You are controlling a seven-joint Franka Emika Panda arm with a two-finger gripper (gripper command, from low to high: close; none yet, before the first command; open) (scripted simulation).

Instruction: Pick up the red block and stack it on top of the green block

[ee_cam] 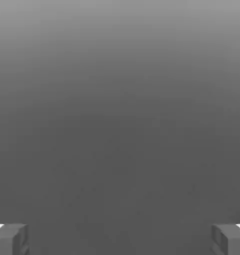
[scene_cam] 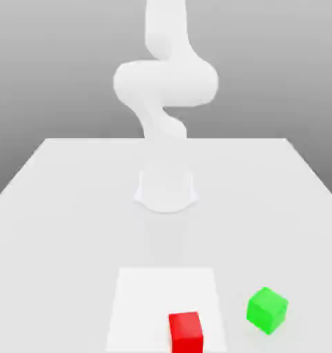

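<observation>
The red block [scene_cam: 185, 331] rests on the white table [scene_cam: 58, 207] near its front edge, on a paler square patch [scene_cam: 155, 296]. The green block [scene_cam: 267, 309] sits to the exterior view's right of it, apart from it and turned at an angle. In the hand view my gripper [ee_cam: 120, 240] is open, its two grey fingertips [ee_cam: 10, 239] far apart with nothing between them, against a plain grey background. Neither block is touched by the arm [scene_cam: 165, 79], which rises from its round base [scene_cam: 167, 188] and leaves the exterior view at the top.
The arm's round base stands in the middle of the table, well behind both blocks. The table's left and right edges narrow toward the back.
</observation>
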